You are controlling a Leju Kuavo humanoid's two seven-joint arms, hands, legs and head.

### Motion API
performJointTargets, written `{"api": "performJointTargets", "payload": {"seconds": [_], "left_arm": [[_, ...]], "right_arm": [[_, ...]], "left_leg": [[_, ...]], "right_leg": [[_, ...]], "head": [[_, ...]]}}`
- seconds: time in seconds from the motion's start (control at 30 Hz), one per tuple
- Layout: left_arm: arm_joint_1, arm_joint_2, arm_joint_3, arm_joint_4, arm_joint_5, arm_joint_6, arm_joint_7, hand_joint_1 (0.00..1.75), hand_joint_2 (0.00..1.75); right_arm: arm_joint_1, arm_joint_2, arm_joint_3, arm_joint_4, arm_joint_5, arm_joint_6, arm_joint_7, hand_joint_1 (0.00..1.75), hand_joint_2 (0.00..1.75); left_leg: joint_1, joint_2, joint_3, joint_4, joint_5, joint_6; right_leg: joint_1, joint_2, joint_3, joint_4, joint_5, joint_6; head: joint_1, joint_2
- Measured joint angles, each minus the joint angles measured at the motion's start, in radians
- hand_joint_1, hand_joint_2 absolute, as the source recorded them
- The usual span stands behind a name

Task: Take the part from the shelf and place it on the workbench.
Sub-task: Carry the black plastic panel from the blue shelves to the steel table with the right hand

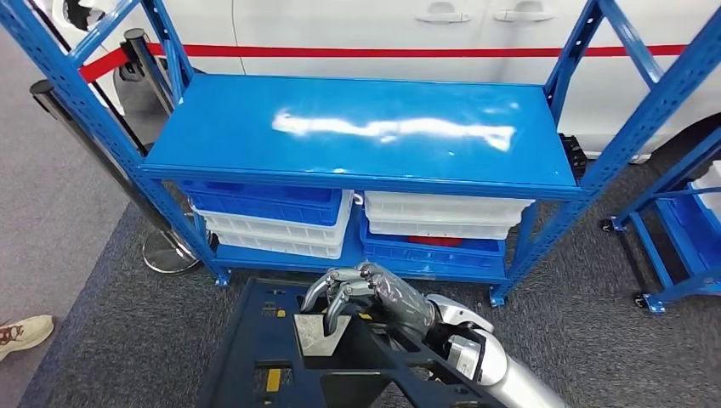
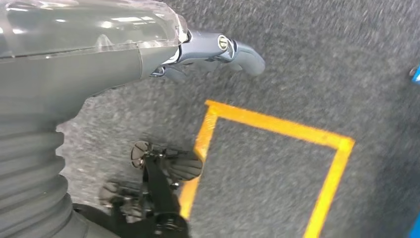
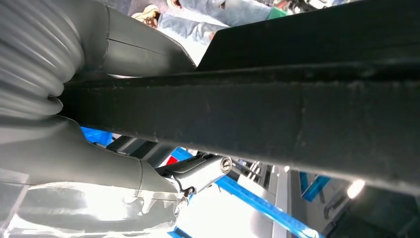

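At the bottom centre of the head view, the right hand (image 1: 374, 293) grips the dark blue part (image 1: 281, 357), its fingers (image 1: 336, 285) curled over the part's top edge. The left hand (image 2: 218, 52) hangs above grey carpet (image 2: 307, 59), fingers apart, holding nothing. Behind stands the blue shelf (image 1: 366, 127), with stacked bins (image 1: 272, 217) beneath.

Grey carpet (image 1: 127, 340) covers the floor, marked with an orange taped outline (image 2: 277, 129). Behind stands a white vehicle (image 1: 357, 25), perhaps a van, beyond a red barrier belt. 2 dark posts (image 1: 85, 127) stand left.
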Motion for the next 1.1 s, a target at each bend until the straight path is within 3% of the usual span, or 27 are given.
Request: {"api": "performJointTargets", "payload": {"seconds": [0.03,0.07,0.1,0.13,0.2,0.23,0.3,0.37,0.4,0.43,0.5,0.57,0.6,0.63,0.7,0.77,0.83,0.9,0.97,1.07,1.1], "left_arm": [[0.000,0.000,0.000,0.000,0.000,0.000,0.000,0.00,1.75],[0.000,0.001,0.000,0.000,-0.001,0.000,0.000,0.00,1.75],[-0.001,0.003,0.001,0.000,-0.001,0.000,0.000,0.00,1.75],[-0.001,0.004,0.001,0.000,-0.001,0.000,0.000,0.00,1.75],[-0.002,0.008,0.002,0.000,-0.001,0.001,0.000,0.00,1.75],[-0.002,0.010,0.003,0.000,-0.002,0.004,0.002,0.00,1.75],[-0.002,0.016,0.005,0.000,-0.007,0.014,0.012,0.00,1.75],[-0.001,0.022,0.009,0.000,-0.014,0.030,0.033,0.00,1.75],[-0.001,0.024,0.011,0.000,-0.017,0.039,0.047,0.00,1.75],[0.000,0.026,0.013,0.000,-0.020,0.049,0.065,0.00,1.75],[0.003,0.032,0.015,0.000,-0.026,0.066,0.098,0.00,1.75],[0.008,0.037,0.019,0.000,-0.028,0.079,0.130,0.00,1.75],[0.010,0.039,0.022,0.000,-0.028,0.084,0.145,0.00,1.75],[0.011,0.041,0.024,0.000,-0.027,0.089,0.159,0.00,1.75],[0.012,0.043,0.030,0.000,-0.020,0.096,0.181,0.00,1.75],[0.011,0.046,0.040,0.000,-0.009,0.101,0.201,0.00,1.75],[0.011,0.048,0.052,0.000,-0.001,0.105,0.212,0.00,1.75],[0.011,0.049,0.062,0.000,0.002,0.107,0.212,0.00,1.75],[0.012,0.051,0.069,0.000,0.001,0.109,0.208,0.00,1.75],[0.013,0.053,0.075,0.000,-0.002,0.109,0.202,0.00,1.75],[0.014,0.053,0.077,0.000,-0.005,0.110,0.200,0.00,1.75]], "right_arm": [[0.002,0.000,0.000,0.000,0.000,0.000,-0.001,1.75,1.75],[0.005,-0.001,0.000,0.000,0.000,0.000,-0.002,1.75,1.75],[0.008,-0.002,0.000,-0.001,0.000,0.000,-0.005,1.75,1.75],[0.011,-0.003,0.000,-0.001,0.000,0.001,-0.008,1.75,1.75],[0.015,-0.006,0.000,-0.002,0.001,0.001,-0.015,1.75,1.75],[0.016,-0.006,0.000,-0.003,0.002,0.001,-0.018,1.75,1.75],[0.021,-0.008,-0.002,-0.006,0.007,0.001,-0.024,1.75,1.75],[0.029,-0.011,-0.004,-0.009,0.012,0.001,-0.030,1.75,1.75],[0.034,-0.014,-0.006,-0.009,0.016,0.000,-0.033,1.75,1.75],[0.037,-0.017,-0.008,-0.011,0.020,-0.001,-0.035,1.75,1.75],[0.042,-0.024,-0.013,-0.013,0.028,-0.002,-0.040,1.75,1.75],[0.044,-0.029,-0.017,-0.015,0.033,-0.001,-0.043,1.75,1.75],[0.046,-0.031,-0.018,-0.015,0.035,-0.001,-0.043,1.75,1.75],[0.047,-0.033,-0.018,-0.015,0.037,0.000,-0.043,1.75,1.75],[0.048,-0.035,-0.018,-0.015,0.038,0.003,-0.043,1.75,1.75],[0.046,-0.035,-0.018,-0.016,0.040,0.006,-0.044,1.75,1.75],[0.041,-0.035,-0.018,-0.016,0.043,0.010,-0.043,1.75,1.75],[0.038,-0.035,-0.018,-0.016,0.045,0.014,-0.043,1.75,1.75],[0.036,-0.035,-0.018,-0.016,0.044,0.019,-0.046,1.75,1.75],[0.035,-0.035,-0.018,-0.016,0.039,0.026,-0.052,1.75,1.75],[0.035,-0.035,-0.018,-0.016,0.037,0.030,-0.054,1.75,1.75]], "left_leg": [[0.000,0.000,-0.014,0.064,-0.052,-0.001],[0.000,-0.001,-0.023,0.128,-0.084,-0.001],[0.000,-0.001,-0.022,0.175,-0.090,-0.001],[0.000,-0.002,-0.010,0.194,-0.073,0.000],[-0.001,-0.012,0.062,0.134,-0.017,0.008],[-0.001,-0.027,0.117,0.063,-0.014,0.015],[-0.004,-0.053,0.203,-0.065,-0.040,0.021],[-0.008,-0.055,0.221,-0.112,-0.050,0.025],[-0.007,-0.047,0.214,-0.114,-0.040,0.029],[-0.005,-0.039,0.207,-0.118,-0.029,0.035],[0.000,-0.024,0.187,-0.124,-0.007,0.046],[0.000,-0.014,0.162,-0.124,0.014,0.048],[0.000,-0.009,0.149,-0.123,0.024,0.047],[0.000,-0.005,0.136,-0.122,0.033,0.045],[0.001,0.001,0.112,-0.118,0.047,0.039],[0.001,0.003,0.097,-0.114,0.058,0.029],[0.000,0.004,0.090,-0.112,0.068,0.017],[0.002,0.003,0.085,-0.112,0.075,0.004],[0.004,0.001,0.070,-0.081,0.050,-0.004],[0.006,-0.002,-0.002,0.099,-0.053,-0.010],[0.006,-0.002,-0.022,0.154,-0.072,-0.012]], "right_leg": [[0.002,0.004,-0.017,0.002,0.012,-0.004],[0.004,0.008,-0.034,0.006,0.024,-0.006],[0.006,0.012,-0.052,0.010,0.035,-0.006],[0.008,0.017,-0.072,0.015,0.047,-0.005],[0.009,0.029,-0.109,0.027,0.068,0.000],[0.010,0.034,-0.125,0.034,0.076,0.003],[0.010,0.044,-0.142,0.043,0.093,0.012],[0.008,0.054,-0.148,0.039,0.114,0.026],[0.007,0.056,-0.151,0.038,0.119,0.032],[0.007,0.051,-0.158,0.046,0.106,0.038],[0.003,0.030,-0.181,0.110,0.026,0.051],[-0.004,0.013,-0.211,0.230,-0.058,0.064],[-0.008,0.009,-0.219,0.281,-0.068,0.069],[-0.012,0.007,-0.215,0.309,-0.054,0.073],[-0.017,0.005,-0.160,0.266,0.003,0.076],[-0.017,0.003,-0.060,0.130,0.014,0.069],[-0.010,0.003,0.003,0.030,-0.014,0.054],[-0.007,0.002,0.008,0.007,-0.018,0.036],[-0.009,0.000,0.005,-0.001,-0.008,0.018],[-0.006,-0.001,-0.004,-0.002,0.002,0.001],[-0.004,0.001,-0.009,0.001,0.003,0.000]], "head": [[-0.001,0.000],[-0.002,0.000],[-0.002,0.000],[-0.002,0.000],[-0.002,0.000],[-0.002,0.000],[-0.002,0.000],[-0.003,0.000],[-0.005,0.000],[-0.004,0.000],[-0.001,0.000],[0.003,0.000],[0.003,0.000],[0.003,0.000],[0.003,0.000],[0.003,0.000],[0.002,0.000],[0.002,0.000],[0.002,0.000],[0.001,0.000],[0.001,0.000]]}}
